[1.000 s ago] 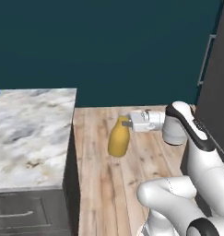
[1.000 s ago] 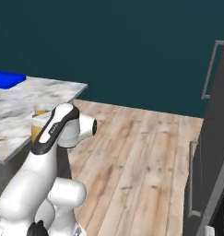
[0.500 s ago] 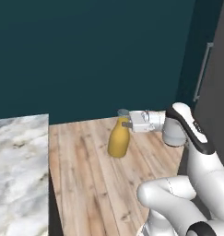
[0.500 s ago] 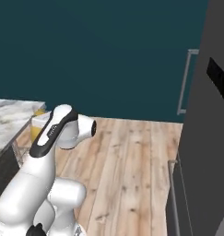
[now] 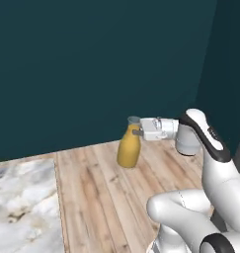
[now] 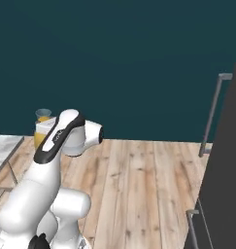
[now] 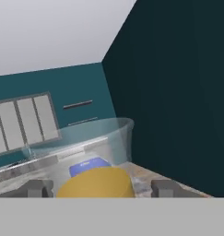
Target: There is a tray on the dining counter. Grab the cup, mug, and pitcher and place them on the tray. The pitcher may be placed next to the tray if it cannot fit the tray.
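Observation:
My gripper (image 5: 136, 131) is shut on the neck of the yellow-orange pitcher (image 5: 129, 148), which hangs upright above the wooden floor. From the right base camera the pitcher (image 6: 41, 130) peeks out behind my arm. In the hand view its yellow body (image 7: 97, 184) and clear rim sit between my two fingertips (image 7: 37, 188). Through the clear neck I see the blue tray (image 7: 88, 166) lying on the marbled dining counter (image 7: 143, 177).
A marble counter corner (image 5: 22, 207) lies at the lower left of the left base view, with wooden floor (image 5: 92, 188) beside it. A dark teal wall (image 5: 92, 64) stands close ahead. A tall dark cabinet with bar handles (image 6: 214, 116) is at the right.
The whole scene has slid left as the base turned: the counter has dropped to the lower left. The pitcher stays in my gripper.

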Controlling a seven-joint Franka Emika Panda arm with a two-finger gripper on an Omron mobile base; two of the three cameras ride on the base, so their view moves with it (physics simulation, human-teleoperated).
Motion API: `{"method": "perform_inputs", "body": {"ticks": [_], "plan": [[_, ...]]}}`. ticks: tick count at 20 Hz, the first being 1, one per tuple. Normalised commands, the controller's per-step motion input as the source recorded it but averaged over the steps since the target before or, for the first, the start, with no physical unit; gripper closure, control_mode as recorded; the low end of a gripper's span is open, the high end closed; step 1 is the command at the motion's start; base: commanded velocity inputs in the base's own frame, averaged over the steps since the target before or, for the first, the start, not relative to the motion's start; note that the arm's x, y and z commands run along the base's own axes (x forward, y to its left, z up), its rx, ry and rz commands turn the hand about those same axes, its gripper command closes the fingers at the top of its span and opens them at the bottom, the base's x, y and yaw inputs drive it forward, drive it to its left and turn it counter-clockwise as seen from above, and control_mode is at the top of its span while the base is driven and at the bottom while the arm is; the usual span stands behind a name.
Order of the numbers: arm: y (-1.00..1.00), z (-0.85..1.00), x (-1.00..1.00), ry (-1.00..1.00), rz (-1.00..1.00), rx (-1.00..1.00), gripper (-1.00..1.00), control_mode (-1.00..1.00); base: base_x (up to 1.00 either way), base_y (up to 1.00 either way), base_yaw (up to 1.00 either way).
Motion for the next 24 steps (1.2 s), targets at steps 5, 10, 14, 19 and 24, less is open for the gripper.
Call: {"method": "perform_inputs", "body": {"ticks": [5, 10, 14, 19, 24], "plan": [[0.00, 0.00, 0.00, 0.00, 0.00, 0.00, 1.00, 1.00, 1.00, 0.31, 0.02], [0.00, 0.00, 0.00, 0.00, 0.00, 0.00, 1.00, 1.00, 1.00, 0.22, 0.07], [0.00, 0.00, 0.00, 0.00, 0.00, 0.00, 1.00, 1.00, 1.00, 0.15, 0.11], [0.00, 0.00, 0.00, 0.00, 0.00, 0.00, 1.00, 1.00, 1.00, 0.02, 0.10], [0.00, 0.00, 0.00, 0.00, 0.00, 0.00, 1.00, 1.00, 0.86, -0.01, 0.18]]}}
